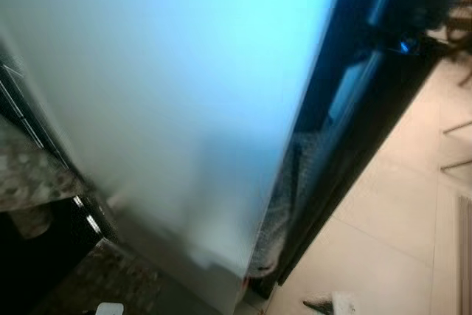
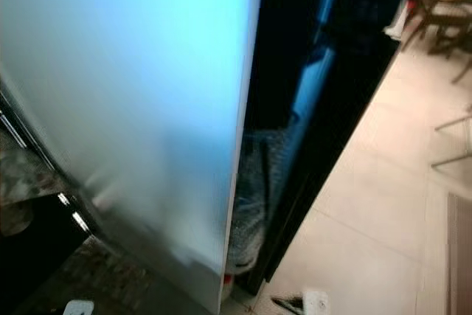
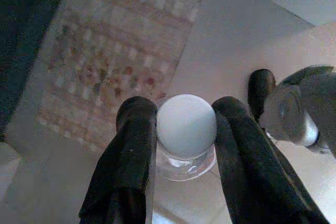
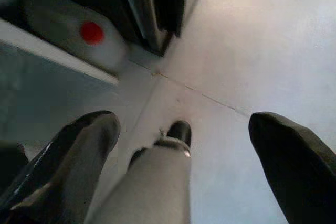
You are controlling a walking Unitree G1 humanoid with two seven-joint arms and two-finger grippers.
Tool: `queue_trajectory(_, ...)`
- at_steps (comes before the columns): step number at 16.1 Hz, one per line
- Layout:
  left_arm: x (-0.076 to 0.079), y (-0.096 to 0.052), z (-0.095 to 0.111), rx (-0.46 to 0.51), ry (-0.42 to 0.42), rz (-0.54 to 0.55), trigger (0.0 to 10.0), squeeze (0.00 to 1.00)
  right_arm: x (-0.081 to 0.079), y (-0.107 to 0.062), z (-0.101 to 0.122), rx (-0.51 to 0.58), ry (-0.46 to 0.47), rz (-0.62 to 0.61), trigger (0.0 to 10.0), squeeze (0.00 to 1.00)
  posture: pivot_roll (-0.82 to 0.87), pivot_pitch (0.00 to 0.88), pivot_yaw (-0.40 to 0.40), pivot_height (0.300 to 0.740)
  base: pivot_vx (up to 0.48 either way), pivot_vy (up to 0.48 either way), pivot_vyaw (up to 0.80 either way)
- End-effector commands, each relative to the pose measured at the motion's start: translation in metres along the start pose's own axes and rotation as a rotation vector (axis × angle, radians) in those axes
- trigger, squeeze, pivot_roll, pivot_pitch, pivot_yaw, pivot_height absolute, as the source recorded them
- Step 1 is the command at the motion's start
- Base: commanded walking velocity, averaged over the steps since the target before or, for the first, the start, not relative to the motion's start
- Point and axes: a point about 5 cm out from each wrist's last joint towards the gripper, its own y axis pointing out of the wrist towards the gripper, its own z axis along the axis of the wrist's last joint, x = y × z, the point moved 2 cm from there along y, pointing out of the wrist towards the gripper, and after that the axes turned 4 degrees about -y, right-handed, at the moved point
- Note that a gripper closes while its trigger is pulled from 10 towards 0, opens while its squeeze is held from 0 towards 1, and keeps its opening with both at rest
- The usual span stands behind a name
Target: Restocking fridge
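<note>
The fridge door (image 1: 169, 101) stands close before the head camera, a pale blue-white panel, blurred. Right of the door the fridge interior (image 2: 295, 108) is dark; a crinkled clear bag or wrap (image 2: 251, 204) sits low inside, just beside the door's edge. Left of the door a speckled stone countertop (image 1: 33, 175) abuts it. Right of the fridge lies pale tiled floor (image 1: 383, 226), with chair legs (image 2: 442, 12) well apart from the door at the far end. The left tool (image 3: 184, 129) holds a bottle (image 3: 186, 153) by the neck, its white cap (image 3: 186, 124) pressed between the two black fingers (image 3: 131, 150); a patterned rug (image 3: 115, 51) and tiled floor lie beneath it, away from the door. The right tool (image 4: 184, 145) is spread wide and holds nothing, above the floor near the fridge base, where a white jug with a red cap (image 4: 92, 32) lies.
</note>
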Motion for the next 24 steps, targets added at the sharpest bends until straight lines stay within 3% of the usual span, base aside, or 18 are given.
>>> queue_trajectory(1,0.005,0.000,0.000,-0.005,0.021,-0.013,10.0,0.00,0.008,-0.002,-0.003,0.009,0.013,-0.025,10.0,0.00,0.11,0.000,-0.023,0.740,0.000,0.000,0.00)
queue_trajectory(4,0.007,0.001,0.004,0.008,0.035,-0.018,10.0,0.00,0.010,-0.003,0.006,0.087,-0.004,-0.043,10.0,0.00,0.09,0.000,-0.015,0.740,0.000,0.000,0.00)
queue_trajectory(7,0.004,0.001,0.008,0.021,0.042,-0.014,10.0,0.00,0.013,-0.005,0.012,0.172,0.064,-0.109,10.0,0.00,0.06,0.000,-0.006,0.740,0.000,0.000,0.00)
queue_trajectory(9,0.004,0.002,0.009,0.022,0.050,-0.015,10.0,0.00,0.018,-0.006,0.013,0.192,0.056,-0.169,10.0,0.00,0.05,0.000,0.000,0.740,0.000,0.000,0.00)
queue_trajectory(10,0.004,0.002,0.010,0.022,0.050,-0.015,10.0,0.00,0.020,-0.007,0.017,0.210,-0.019,-0.202,10.0,0.00,0.04,0.000,0.007,0.740,0.000,0.000,0.00)
queue_trajectory(11,0.004,0.002,0.011,0.023,0.052,-0.017,10.0,0.00,0.035,-0.014,0.067,0.431,-0.081,-0.261,10.0,0.00,0.02,0.000,0.014,0.740,0.000,0.000,0.00)
queue_trajectory(13,0.006,0.003,0.015,0.032,0.061,-0.023,10.0,0.00,0.049,-0.028,0.103,0.610,-0.075,-0.315,10.0,0.00,0.03,0.000,0.014,0.740,0.000,0.000,0.00)
queue_trajectory(16,0.005,0.003,0.019,0.048,0.047,-0.011,10.0,0.00,0.036,-0.048,0.131,0.825,-0.033,-0.311,10.0,0.00,0.00,0.000,0.021,0.740,0.000,0.000,0.00)
queue_trajectory(17,0.004,0.003,0.019,0.047,0.046,-0.009,10.0,0.00,0.034,-0.054,0.133,0.854,-0.069,-0.303,10.0,0.00,0.00,0.000,0.021,0.740,0.000,0.000,0.00)
queue_trajectory(19,0.005,0.002,0.013,0.034,0.055,-0.013,10.0,0.00,0.016,-0.074,0.139,0.953,-0.103,-0.177,10.0,0.00,-0.02,0.000,0.030,0.740,0.000,0.000,0.00)
queue_trajectory(21,0.004,0.002,0.011,0.030,0.051,-0.008,10.0,0.00,-0.008,-0.087,0.139,0.963,-0.133,0.039,10.0,0.00,-0.04,0.000,0.031,0.740,0.000,0.000,0.00)
queue_trajectory(24,-0.002,0.002,0.010,0.023,0.050,0.001,10.0,0.00,-0.012,-0.098,0.142,0.952,-0.206,0.104,10.0,0.00,-0.04,0.000,0.025,0.740,0.000,0.000,0.00)
